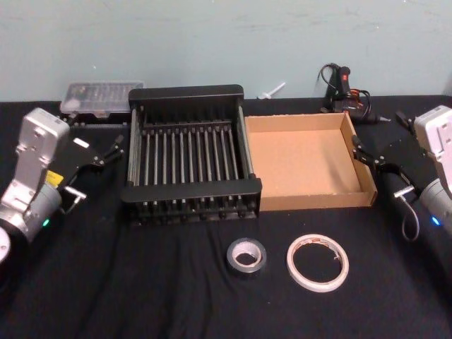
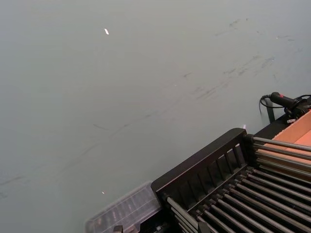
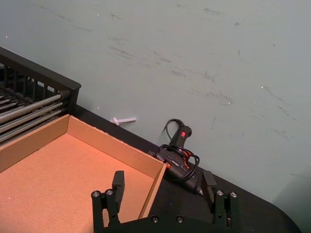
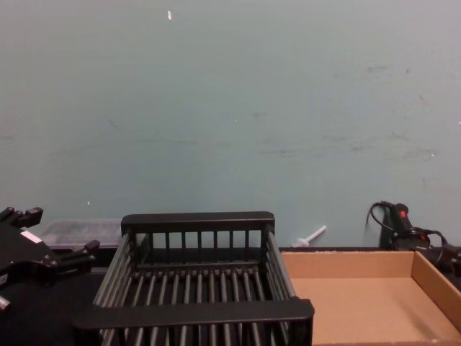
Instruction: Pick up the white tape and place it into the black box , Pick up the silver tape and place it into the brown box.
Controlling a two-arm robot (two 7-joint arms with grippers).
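Nothing is done yet: both boxes are bare inside and both tapes lie loose on the black cloth. White tape (image 1: 318, 263) sits at about 5 o'clock from the black box (image 1: 192, 192), just below the brown box (image 1: 308, 201); silver tape (image 1: 246, 256) lies just beside it, toward 9 o'clock. Each ring lies flat, hole facing up, so neither has a long axis. Left gripper (image 1: 111, 150) hangs at the black box's 9 o'clock, right gripper (image 3: 163, 187) at the brown box's 3 o'clock edge, both spread and holding nothing.
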